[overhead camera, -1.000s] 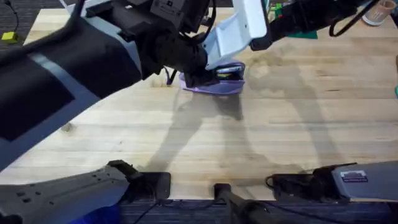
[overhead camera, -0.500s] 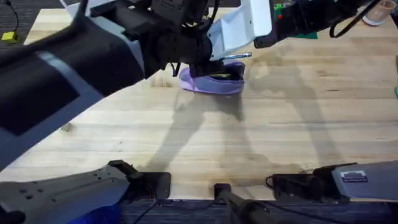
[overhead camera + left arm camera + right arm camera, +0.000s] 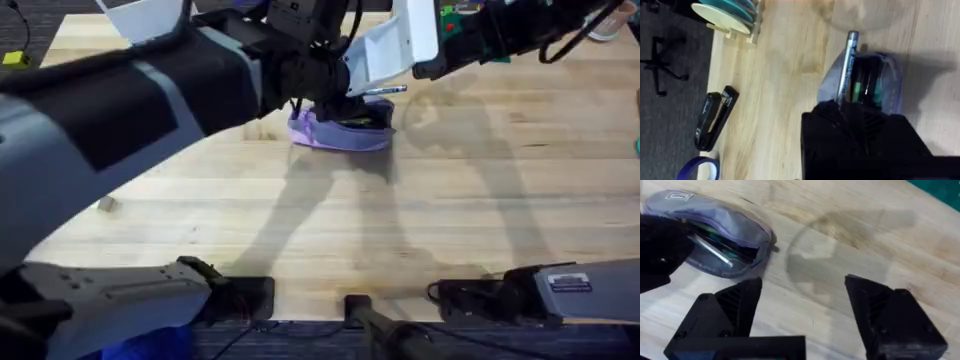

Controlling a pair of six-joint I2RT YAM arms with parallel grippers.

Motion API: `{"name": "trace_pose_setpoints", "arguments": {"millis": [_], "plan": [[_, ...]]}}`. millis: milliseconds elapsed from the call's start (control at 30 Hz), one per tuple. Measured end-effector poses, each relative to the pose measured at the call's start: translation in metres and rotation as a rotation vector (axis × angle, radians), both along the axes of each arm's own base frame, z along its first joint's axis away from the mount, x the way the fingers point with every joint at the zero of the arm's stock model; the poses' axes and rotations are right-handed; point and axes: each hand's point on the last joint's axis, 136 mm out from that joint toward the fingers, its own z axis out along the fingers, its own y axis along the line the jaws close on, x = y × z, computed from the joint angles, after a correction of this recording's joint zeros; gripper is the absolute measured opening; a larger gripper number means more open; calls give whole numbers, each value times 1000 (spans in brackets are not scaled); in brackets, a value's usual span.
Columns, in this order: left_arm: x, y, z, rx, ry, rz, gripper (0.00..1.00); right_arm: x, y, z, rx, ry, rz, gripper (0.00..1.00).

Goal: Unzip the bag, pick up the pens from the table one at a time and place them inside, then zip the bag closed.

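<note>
So the left hand [image 3: 840,107] was clamped on a slim, slick pen [image 3: 846,65], above the floppy bag [image 3: 340,130] near the bench's [image 3: 450,200] far edge; right hand [image 3: 805,305] hung released.

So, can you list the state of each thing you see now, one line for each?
pencil pouch: unzipped, mouth gaping, lying on the table.
silver pen: above the pouch, not yet inside, held by the left gripper.
left gripper: shut on the silver pen, at the pouch mouth.
right gripper: open, empty, beside the pouch.
stapler: closed, lying at the table edge.
</note>
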Motion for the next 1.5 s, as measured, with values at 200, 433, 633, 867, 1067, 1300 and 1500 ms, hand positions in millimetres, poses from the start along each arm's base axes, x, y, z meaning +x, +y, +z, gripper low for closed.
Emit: {"name": "trace_pose_setpoints", "arguments": {"millis": [200,433,633,867,1067,1300,1500], "plan": [[2,-4,-15,7,34,-10,41,0,-3,0,0,2,-8,996],[-3,-3,-51,61,131,-14,41,0,-3,0,0,2,-8,996],[-10,8,-67,131,192,6,41,0,-3,0,0,2,-8,995],[-8,23,-70,178,207,48,41,0,-3,0,0,2,-8,996],[-3,31,-70,176,214,74,41,0,-3,0,0,2,-8,996],[-3,31,-70,176,214,75,55,0,-3,0,0,2,-8,996],[-2,35,-71,189,209,85,902,0,-3,0,0,2,-8,995]]}}
